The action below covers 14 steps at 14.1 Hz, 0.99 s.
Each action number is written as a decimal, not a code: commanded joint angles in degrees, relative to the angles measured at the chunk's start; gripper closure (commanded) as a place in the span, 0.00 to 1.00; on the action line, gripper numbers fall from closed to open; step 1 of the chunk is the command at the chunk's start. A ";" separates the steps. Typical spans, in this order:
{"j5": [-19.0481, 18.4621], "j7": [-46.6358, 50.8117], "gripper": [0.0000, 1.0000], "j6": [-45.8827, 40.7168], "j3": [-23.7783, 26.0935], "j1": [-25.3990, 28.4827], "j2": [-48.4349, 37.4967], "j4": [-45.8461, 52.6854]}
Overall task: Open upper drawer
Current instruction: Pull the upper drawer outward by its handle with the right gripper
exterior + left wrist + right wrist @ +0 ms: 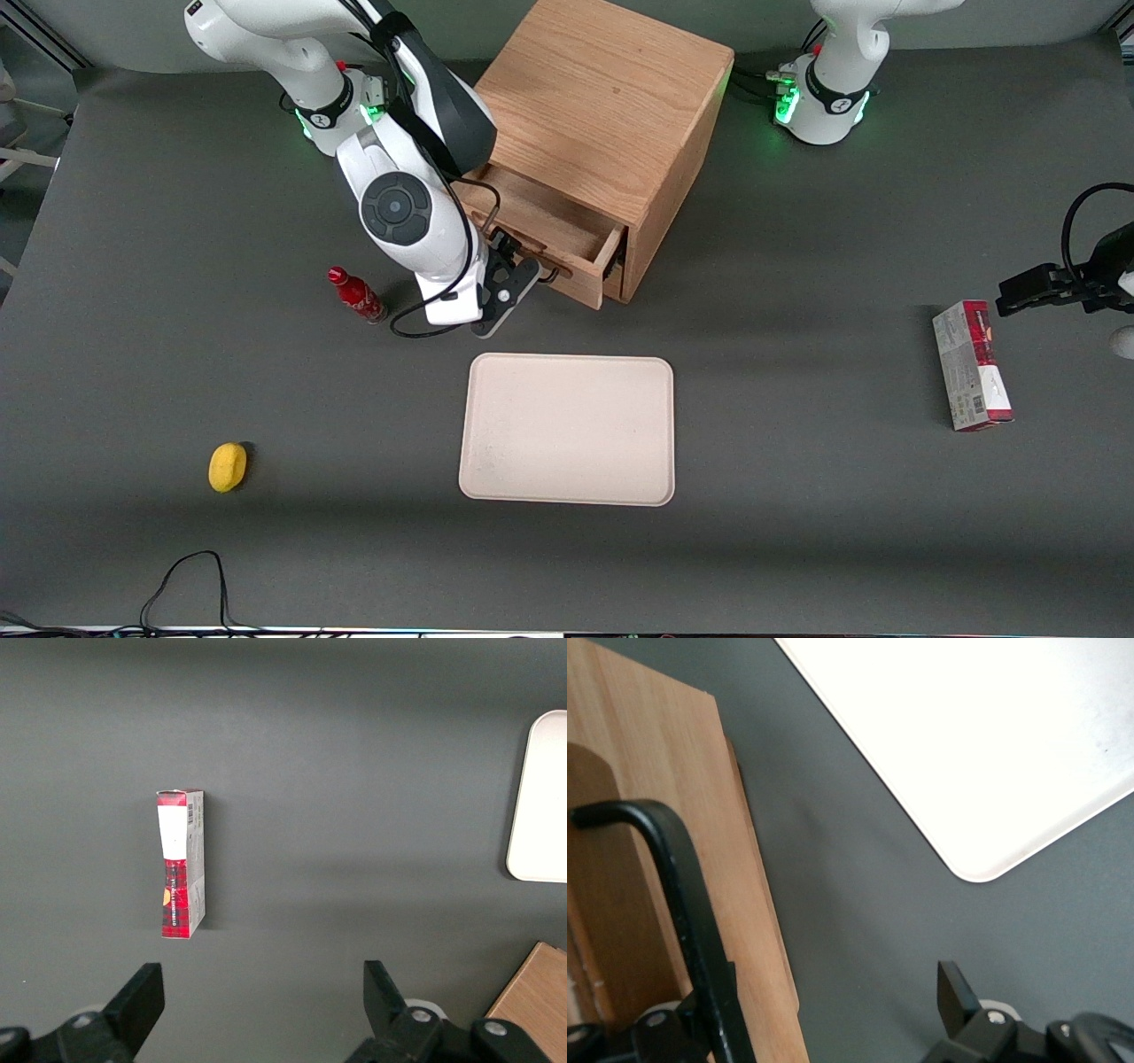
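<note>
The upper drawer of the light oak cabinet stands pulled partly out, and its plain wooden inside shows. My right gripper is at the drawer's front panel, high over the table. In the right wrist view the front panel and its thin black bar handle are close up. The gripper is open: one finger sits right beside the handle, the other finger is well apart over the grey table. The bottom drawer is hidden under the upper one.
A beige tray lies nearer to the front camera than the cabinet; it also shows in the right wrist view. A small red bottle stands beside the arm. A yellow object lies toward the working arm's end, a red-and-white box toward the parked arm's.
</note>
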 commanded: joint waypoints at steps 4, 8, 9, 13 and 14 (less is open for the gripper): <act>0.68 -3.44 0.00 -5.80 0.17 -4.37 6.18 9.44; 0.86 -5.46 0.00 -10.47 0.17 -7.27 9.34 15.25; 0.86 -5.55 0.00 -10.47 0.17 -7.63 9.52 15.60; 0.59 -6.07 0.00 -10.73 0.26 -8.95 11.37 17.71; 0.50 -6.60 0.00 -10.73 0.26 -9.04 11.63 17.80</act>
